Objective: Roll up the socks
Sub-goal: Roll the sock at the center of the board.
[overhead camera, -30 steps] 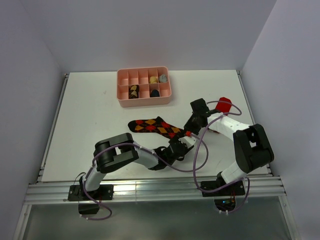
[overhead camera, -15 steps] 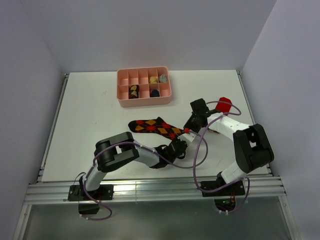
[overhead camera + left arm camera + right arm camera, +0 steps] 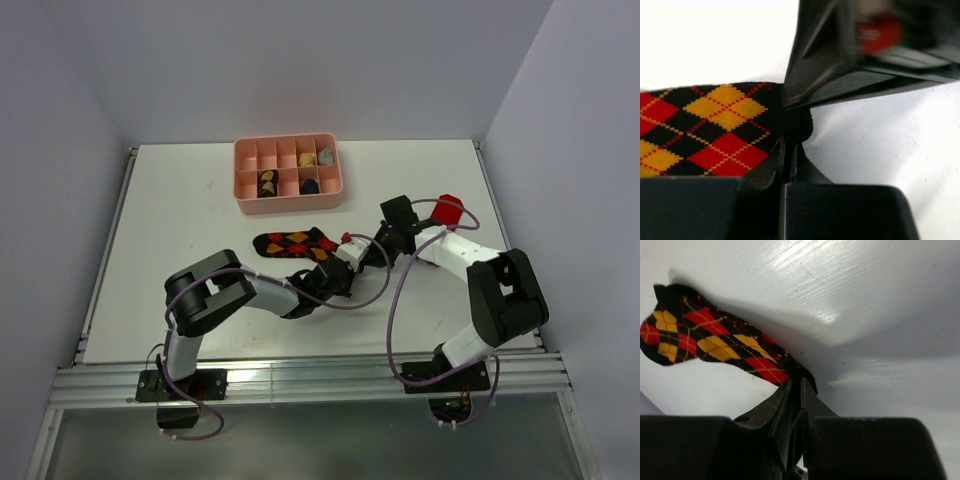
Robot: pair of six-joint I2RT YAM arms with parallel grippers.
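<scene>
Bench [image 3: 180, 250], white, seen from above, with 2 arms meeting at its centre. The argyle sock [image 3: 292, 243], black with red and orange diamonds, lies flat near the middle of the bench, in front of the pink tray [image 3: 290, 203], with its long axis running left to right. The left arm [image 3: 250, 290] reaches in from the near left and the right arm [image 3: 460, 255] from the near right; both converge on the sock's right end.

In the left wrist view, the left fingers [image 3: 788, 150] are pressed together on the black edge of the sock, and the dark body of the other gripper fills the upper right, just above that edge.

In the right wrist view, the right fingers [image 3: 797, 387] stand nearly together with only a thin slit between them. The sock's narrow end meets their tips, but whether it is gripped cannot be told.

A red sock [image 3: 448, 210] lies flat under the right forearm, showing on both sides of it. Small items occupy 4 compartments of the tray.
</scene>
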